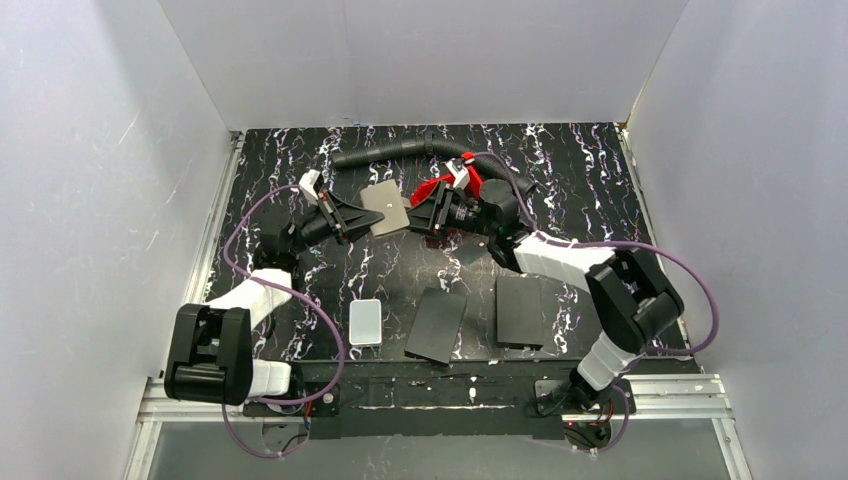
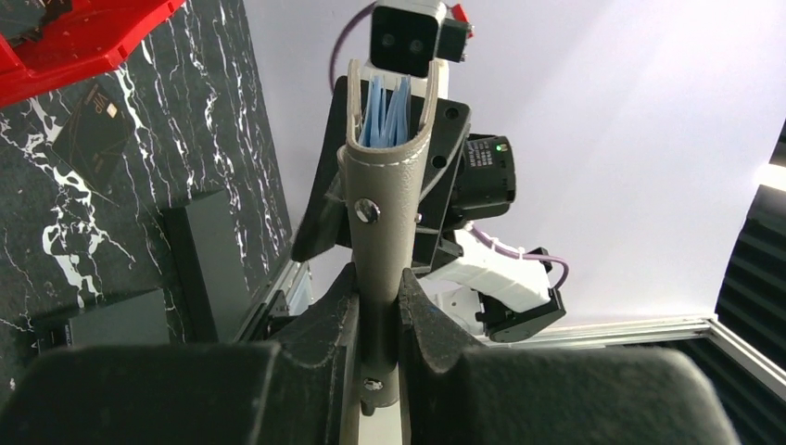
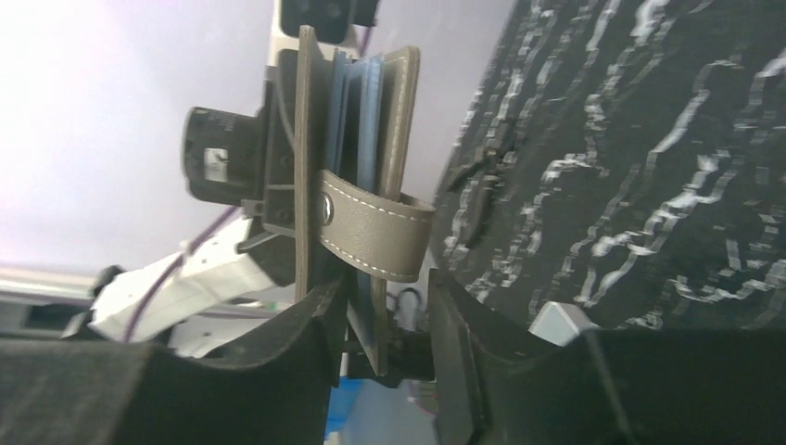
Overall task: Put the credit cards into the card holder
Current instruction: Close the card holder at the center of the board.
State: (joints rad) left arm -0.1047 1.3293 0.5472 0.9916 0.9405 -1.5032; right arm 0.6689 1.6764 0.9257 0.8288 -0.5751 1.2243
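Two left fingers (image 2: 324, 326) pinch card holder (image 2: 380, 243) — midair.

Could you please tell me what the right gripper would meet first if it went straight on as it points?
The card holder, standing between the fingers of the right gripper; just behind it, probably the left gripper holding it.

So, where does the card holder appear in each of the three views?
Top external: the card holder is just above centre.
Left wrist: the card holder stands upright at centre.
Right wrist: the card holder fills centre-left, strap across it.
Shared landmark: the black marbled table.
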